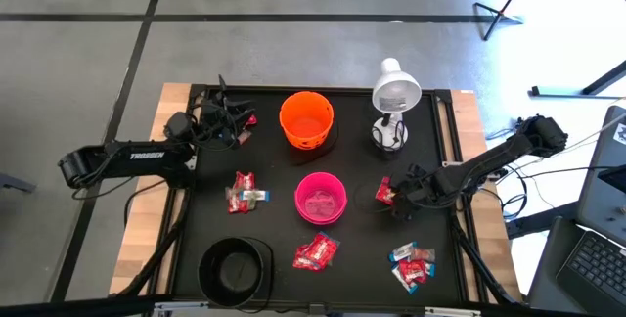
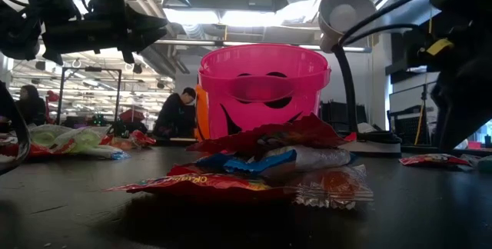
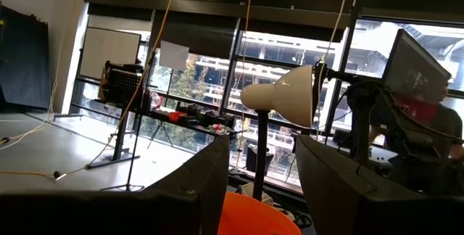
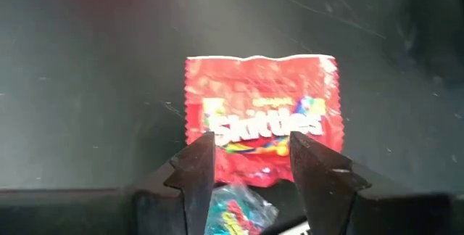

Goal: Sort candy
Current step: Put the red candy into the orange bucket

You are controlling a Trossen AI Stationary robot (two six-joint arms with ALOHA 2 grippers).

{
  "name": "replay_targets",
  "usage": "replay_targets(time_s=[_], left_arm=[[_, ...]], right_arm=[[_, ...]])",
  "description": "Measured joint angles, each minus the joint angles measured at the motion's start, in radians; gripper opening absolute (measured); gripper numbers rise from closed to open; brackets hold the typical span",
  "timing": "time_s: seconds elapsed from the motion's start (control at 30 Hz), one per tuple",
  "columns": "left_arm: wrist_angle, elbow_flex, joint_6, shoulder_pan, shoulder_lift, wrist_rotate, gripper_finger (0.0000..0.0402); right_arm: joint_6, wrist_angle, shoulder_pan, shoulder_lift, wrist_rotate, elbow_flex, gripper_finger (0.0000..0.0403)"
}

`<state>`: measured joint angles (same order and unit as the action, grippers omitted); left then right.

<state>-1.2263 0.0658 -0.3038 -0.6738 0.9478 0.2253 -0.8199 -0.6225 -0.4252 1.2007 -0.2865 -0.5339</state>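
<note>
Candy lies in small heaps on the black mat (image 1: 242, 192) (image 1: 316, 251) (image 1: 412, 266). The nearest heap fills the low view (image 2: 261, 164). A single red Skittles packet (image 1: 384, 192) (image 4: 261, 115) lies flat right of the pink bowl (image 1: 321, 198), with a teal sweet (image 4: 235, 213) beside it. My right gripper (image 1: 396, 198) (image 4: 246, 155) is open and points down over this packet. My left gripper (image 1: 235, 121) (image 3: 261, 184) is open and raised, pointing level toward the orange bowl (image 1: 307, 119), whose rim (image 3: 254, 217) shows below its fingers. My right gripper comes from above, pointing down, its two open fingers (image 4: 199, 166) over the lower middle of the red packet (image 4: 250, 144). The packet lies flat on the mat. I cannot tell whether the fingertips touch it.
A black bowl (image 1: 236, 266) stands at the near left of the mat. A white desk lamp (image 1: 394, 97) stands right of the orange bowl, close behind the right arm. Cables lie along the table's right edge (image 1: 465, 209). People show in the room beyond (image 2: 178, 114).
</note>
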Motion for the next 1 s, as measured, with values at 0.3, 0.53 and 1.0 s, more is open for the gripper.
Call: replay_targets(time_s=[0.3, 0.53, 1.0], left_arm=[[0.000, 0.000, 0.000, 0.000, 0.000, 0.000, 0.0151], [0.002, 0.000, 0.000, 0.000, 0.000, 0.000, 0.0151], [0.004, 0.000, 0.000, 0.000, 0.000, 0.000, 0.0151]], right_arm=[[0.042, -0.009, 0.005, -0.001, -0.019, 0.000, 0.0175], [0.122, -0.006, 0.100, -0.050, -0.025, 0.000, 0.0175], [0.178, 0.177, 0.145, -0.088, 0.053, 0.111, 0.0175]])
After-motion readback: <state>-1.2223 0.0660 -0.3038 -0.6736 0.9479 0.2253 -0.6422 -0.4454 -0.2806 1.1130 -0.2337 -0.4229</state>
